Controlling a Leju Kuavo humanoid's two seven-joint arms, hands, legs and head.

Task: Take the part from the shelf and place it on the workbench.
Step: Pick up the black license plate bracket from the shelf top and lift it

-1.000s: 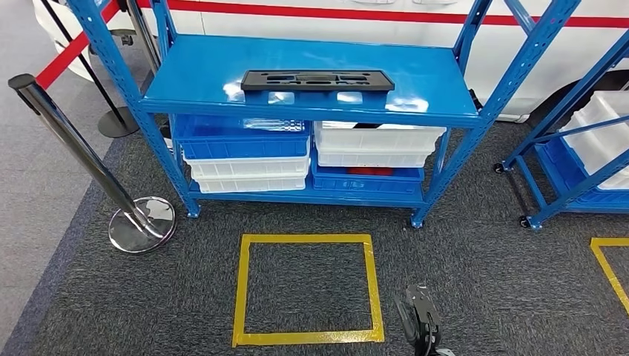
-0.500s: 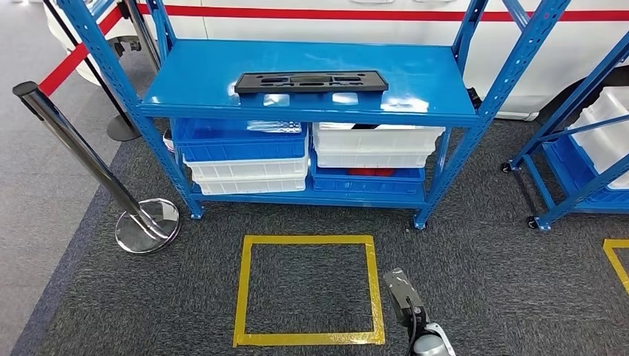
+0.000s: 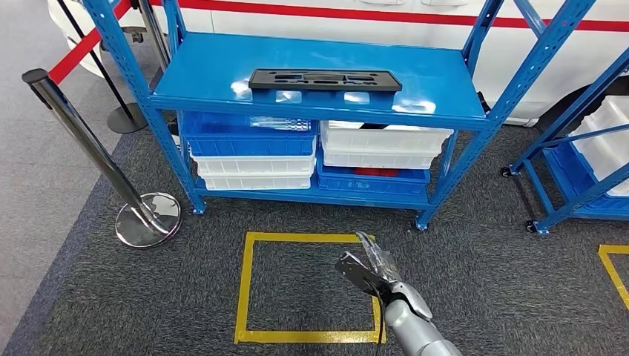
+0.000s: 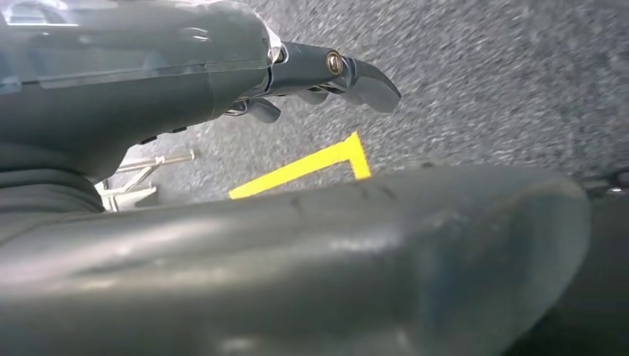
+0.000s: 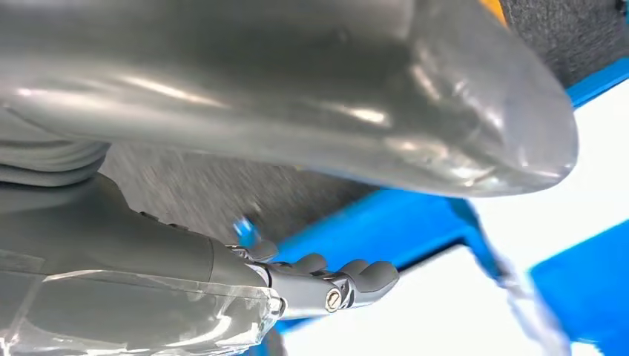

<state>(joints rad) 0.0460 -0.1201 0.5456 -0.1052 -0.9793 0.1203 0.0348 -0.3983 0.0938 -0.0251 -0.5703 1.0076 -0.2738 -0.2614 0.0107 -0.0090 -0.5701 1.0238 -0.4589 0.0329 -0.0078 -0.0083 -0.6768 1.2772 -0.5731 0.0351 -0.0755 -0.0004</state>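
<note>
A flat black part [image 3: 324, 79] with cut-outs lies lengthwise on the top board of the blue shelf [image 3: 208, 74], near its front edge. My right hand [image 3: 367, 268] is raised low in the head view, over the right side of the yellow floor square, well below and short of the part. Its fingers are spread and hold nothing. The right wrist view shows the same hand [image 5: 222, 282] with its fingers stretched toward blue shelf metal and white bins. My left hand [image 4: 222, 89] hangs over the carpet with its fingers [image 4: 348, 70] apart and nothing in it.
Blue bins [image 3: 248, 133] and white bins [image 3: 382, 141] fill the shelf's lower level. A chrome stanchion [image 3: 81, 141] with a round base [image 3: 148, 219] stands at the left. A second blue rack [image 3: 586, 163] stands at the right. A yellow tape square [image 3: 245, 289] marks the carpet.
My right hand has risen from the bottom edge, up and to the left over the yellow square's right side. The camera has shifted a little.
</note>
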